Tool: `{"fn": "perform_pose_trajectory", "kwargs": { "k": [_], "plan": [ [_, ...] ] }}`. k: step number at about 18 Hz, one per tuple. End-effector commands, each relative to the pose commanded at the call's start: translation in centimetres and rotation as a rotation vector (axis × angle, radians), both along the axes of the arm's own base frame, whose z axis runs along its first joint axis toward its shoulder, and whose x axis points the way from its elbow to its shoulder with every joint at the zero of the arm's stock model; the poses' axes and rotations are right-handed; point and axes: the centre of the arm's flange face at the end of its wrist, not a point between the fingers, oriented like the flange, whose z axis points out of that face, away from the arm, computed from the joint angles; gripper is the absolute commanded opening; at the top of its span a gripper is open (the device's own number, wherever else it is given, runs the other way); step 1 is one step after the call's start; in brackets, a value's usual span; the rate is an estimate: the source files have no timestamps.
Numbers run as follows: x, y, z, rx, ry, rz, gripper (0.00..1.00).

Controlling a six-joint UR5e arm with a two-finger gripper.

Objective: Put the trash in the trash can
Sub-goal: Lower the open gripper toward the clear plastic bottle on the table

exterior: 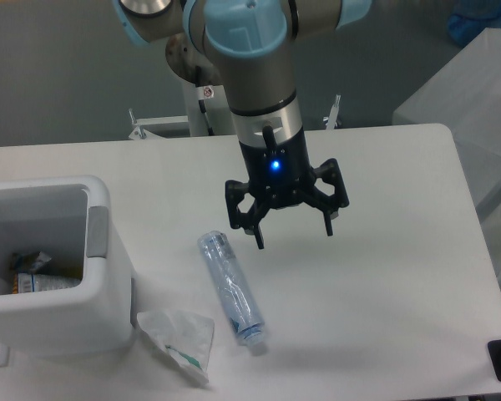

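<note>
While the arm hangs above the middle of the desk (384, 276), the trash can (100, 276) occupies the left edge. It is a white boxy bin with rounded corners, a thick rim and a grey panel on its right-hand wall. Some packaging (35, 274) lies inside it, low against the front interior; what it is cannot be made out. Just beside the can's near right corner, close to the front edge of the desk, lies the crumpled white wrapper (182, 336) with green marks. Immediately right of the wrapper lies the crushed clear plastic bottle (232, 288), bluish in tint, flat on the surface and angled from upper left to lower right, its lower end near the wrapper but apart from it. Above and to the right of the bottle's upper end is the gripper (293, 236), its black fingers spread wide with nothing between them, pointing downward, clear of the bottle. A blue indicator light (275, 164) glows on the gripper body.
</note>
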Motion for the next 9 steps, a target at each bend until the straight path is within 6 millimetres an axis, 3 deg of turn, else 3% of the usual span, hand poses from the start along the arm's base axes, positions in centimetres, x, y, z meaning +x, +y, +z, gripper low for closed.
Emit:
{"fn": "perform_pose_trajectory", "kwargs": {
  "k": [4,9],
  "plan": [
    [-0.2,0.2,-0.4,0.004,-0.008,-0.001,1.00],
    [-1.0,1.2,-2.6,-0.007,-0.028,0.002,1.00]
  ]
}}
